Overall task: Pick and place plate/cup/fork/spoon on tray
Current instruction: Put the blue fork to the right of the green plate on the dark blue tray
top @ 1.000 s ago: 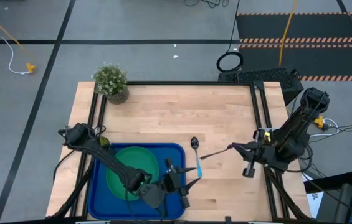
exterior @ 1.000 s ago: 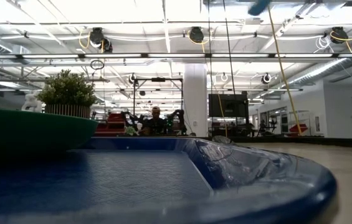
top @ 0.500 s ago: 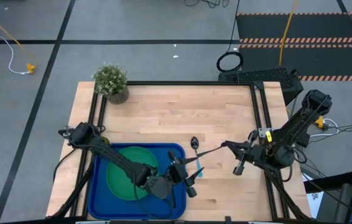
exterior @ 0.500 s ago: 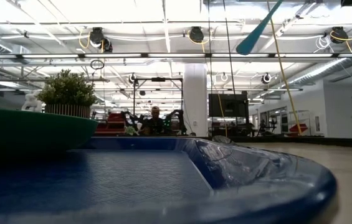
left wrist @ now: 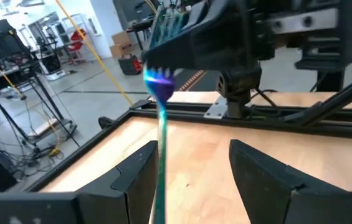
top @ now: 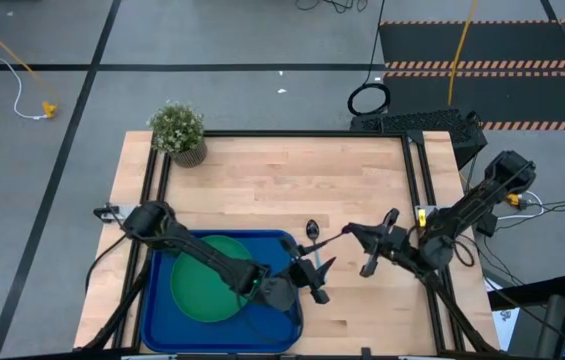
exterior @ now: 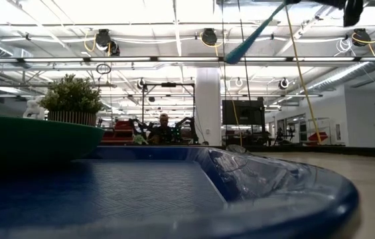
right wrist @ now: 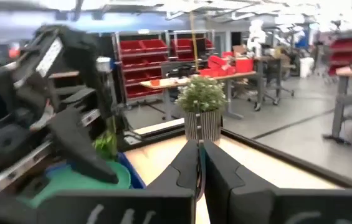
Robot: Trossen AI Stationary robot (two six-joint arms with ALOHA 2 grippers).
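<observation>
Two arms meet just off tray point(top: 162, 315) right rim. Plate point(top: 200, 290) lies flat on tray, left-centre. Cup hidden in high view; green sliver at low view's left edge may be it, cannot tell. Left pincer point(top: 314, 277) fingers spread apart, hovering beyond tray's right rim, fork point(left wrist: 161, 118) hanging between them untouched. Spoon point(top: 312, 231) on worktop point(top: 282, 180) just past tray's far right corner. Right pincer point(top: 346, 232) pressed together, pinching fork head end, right of tray. Potted plant point(top: 178, 131) well beyond tray's far left corner.
</observation>
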